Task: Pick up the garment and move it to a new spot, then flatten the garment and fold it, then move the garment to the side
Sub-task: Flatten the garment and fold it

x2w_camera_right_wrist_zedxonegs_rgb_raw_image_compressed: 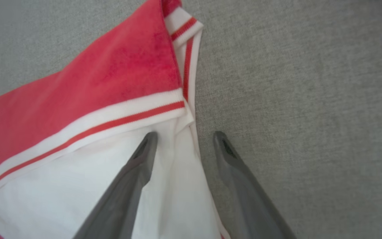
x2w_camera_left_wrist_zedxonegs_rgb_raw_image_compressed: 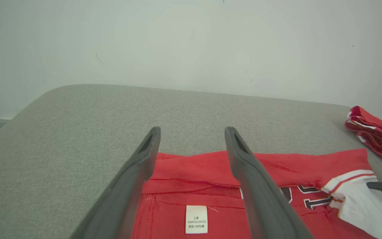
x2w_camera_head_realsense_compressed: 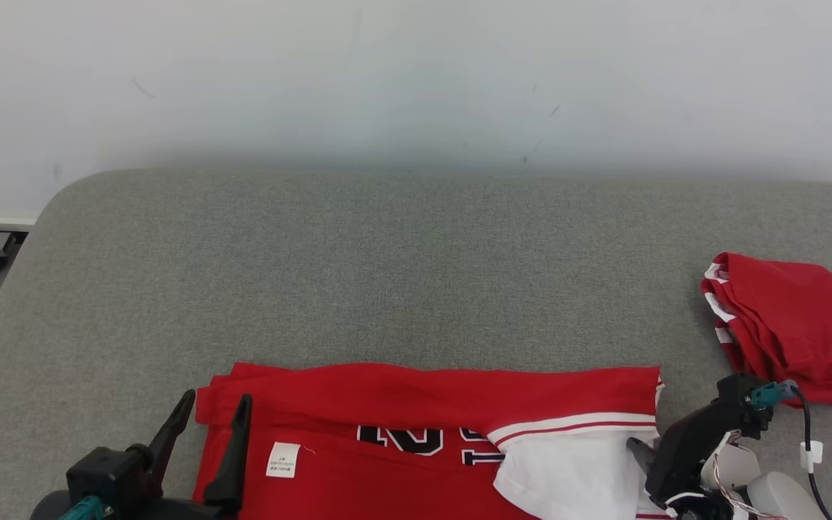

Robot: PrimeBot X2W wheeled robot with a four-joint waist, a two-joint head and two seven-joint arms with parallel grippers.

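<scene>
The garment (x2w_camera_head_realsense_compressed: 416,404) lay along the near edge of the grey cushion (x2w_camera_head_realsense_compressed: 387,253), its long axis running left to right before me, with the white sleeve at the right end. My right gripper (x2w_camera_right_wrist_zedxonegs_rgb_raw_image_compressed: 184,139) sat at that end, jaws apart astride the sleeve's edge and gripping nothing. My left gripper (x2w_camera_head_realsense_compressed: 217,397) hovered wide open over the left end, so each arm had its own end nearest.

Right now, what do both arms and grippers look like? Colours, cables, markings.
Left gripper: black body, two long dark grey tapering fingers, slotted near the tips, teal plug. Right gripper: same fingers, black housing, teal connector feeding a black cable with a white clip, thin red and white wires, pale grey forearm.
</scene>
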